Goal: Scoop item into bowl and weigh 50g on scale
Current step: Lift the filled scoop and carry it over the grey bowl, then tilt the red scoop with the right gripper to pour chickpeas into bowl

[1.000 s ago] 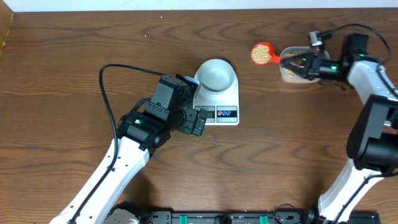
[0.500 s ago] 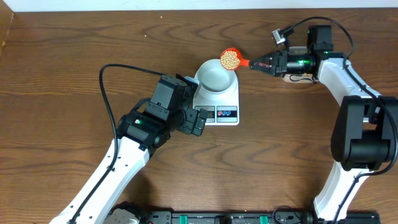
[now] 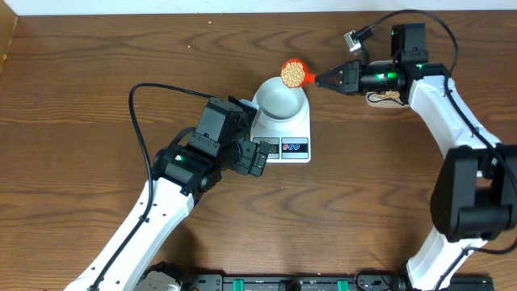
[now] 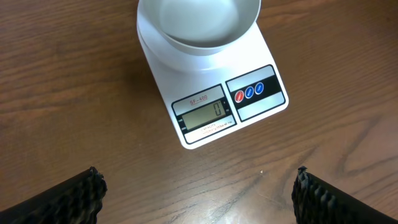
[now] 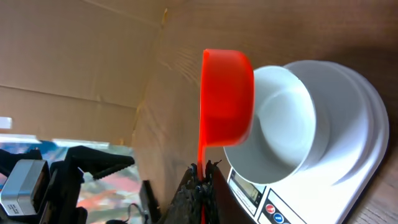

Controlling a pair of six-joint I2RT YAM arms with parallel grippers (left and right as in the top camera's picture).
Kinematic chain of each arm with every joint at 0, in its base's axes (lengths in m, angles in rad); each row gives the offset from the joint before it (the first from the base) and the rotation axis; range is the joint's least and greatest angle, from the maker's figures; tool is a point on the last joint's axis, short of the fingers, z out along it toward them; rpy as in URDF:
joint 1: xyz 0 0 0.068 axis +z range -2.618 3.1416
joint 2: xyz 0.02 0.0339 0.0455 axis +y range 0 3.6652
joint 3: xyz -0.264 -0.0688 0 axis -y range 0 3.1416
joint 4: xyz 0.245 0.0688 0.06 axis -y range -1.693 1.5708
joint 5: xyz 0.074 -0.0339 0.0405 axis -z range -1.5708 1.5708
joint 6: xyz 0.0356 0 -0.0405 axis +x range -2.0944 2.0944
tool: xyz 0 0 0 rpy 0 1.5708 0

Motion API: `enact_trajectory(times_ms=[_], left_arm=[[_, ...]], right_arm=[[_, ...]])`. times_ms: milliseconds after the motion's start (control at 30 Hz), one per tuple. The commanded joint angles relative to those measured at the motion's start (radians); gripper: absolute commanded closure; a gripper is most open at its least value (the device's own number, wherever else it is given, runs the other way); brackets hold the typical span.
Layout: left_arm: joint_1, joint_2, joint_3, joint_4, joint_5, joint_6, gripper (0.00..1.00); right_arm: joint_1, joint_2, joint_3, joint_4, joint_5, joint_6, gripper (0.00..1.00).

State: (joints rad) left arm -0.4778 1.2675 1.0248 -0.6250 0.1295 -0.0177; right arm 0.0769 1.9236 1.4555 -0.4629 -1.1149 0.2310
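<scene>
You're at the pour: right gripper (image 3: 325,79) pinching the scoop (image 5: 227,93), beans (image 3: 292,73) just ahead of its tips at the rim of the bowl (image 3: 279,101), I think, on the scale (image 3: 295,147), so tip gently; left gripper (image 4: 199,193) is spread wide.

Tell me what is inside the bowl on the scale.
Nothing visible: the bowl shows only its bare pale inside. The red scoop of beans hovers at its back rim, hiding a small edge there.
</scene>
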Motion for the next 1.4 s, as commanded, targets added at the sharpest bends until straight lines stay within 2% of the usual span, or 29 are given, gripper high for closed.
enact_trajectory(times_ms=[0,267,933,1367], left_arm=[[0.003,-0.011,-0.007,-0.003,0.009,0.018,0.02],[0.003,-0.011,-0.007,-0.003,0.009,0.018,0.02],[0.003,-0.011,-0.007,-0.003,0.009,0.018,0.02],[0.003,-0.011,-0.007,-0.003,0.009,0.018,0.02]], right_arm=[[0.020,-0.029,0.000,-0.023,0.061,-0.015,0.99],[0.077,-0.038,0.001,-0.138,0.205,-0.111,0.99],[0.215,-0.080,0.002,-0.147,0.505,-0.218,0.99],[0.233,-0.082,0.003,-0.147,0.537,-0.274,0.99]])
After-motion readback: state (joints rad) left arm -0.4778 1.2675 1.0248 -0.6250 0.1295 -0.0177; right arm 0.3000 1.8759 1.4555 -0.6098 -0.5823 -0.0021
